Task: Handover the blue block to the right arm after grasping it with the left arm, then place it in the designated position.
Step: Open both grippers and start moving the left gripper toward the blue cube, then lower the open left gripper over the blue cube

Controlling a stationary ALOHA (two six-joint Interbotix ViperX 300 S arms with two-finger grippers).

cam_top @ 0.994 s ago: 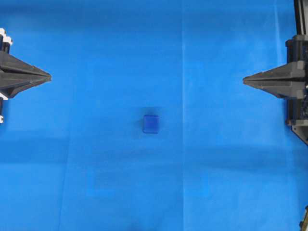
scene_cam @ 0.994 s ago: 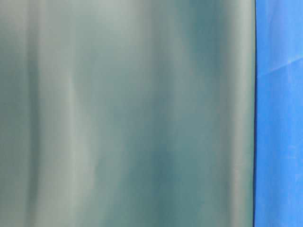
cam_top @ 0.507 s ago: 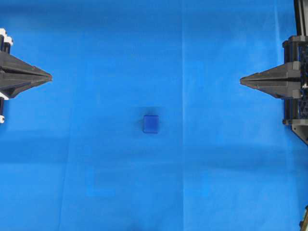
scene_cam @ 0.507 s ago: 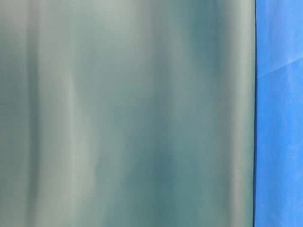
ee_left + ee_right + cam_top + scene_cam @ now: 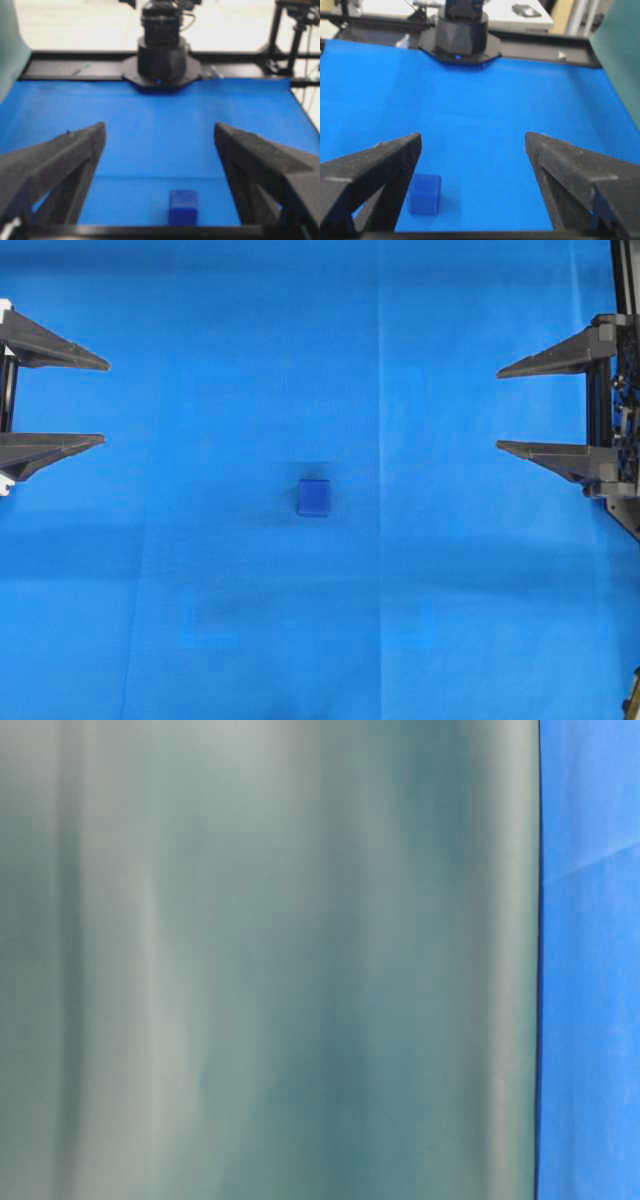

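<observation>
Gaping wide now where shut before, left claw (image 5: 104,402) & right claw (image 5: 498,409), blue block (image 5: 313,498) unmoved btwn them

A blue cloth (image 5: 200,580) covers the tabletop across the whole overhead frame, with faint fold lines running through it. The blue block (image 5: 313,497) sits directly on the cloth near the centre, slightly below the middle.
</observation>
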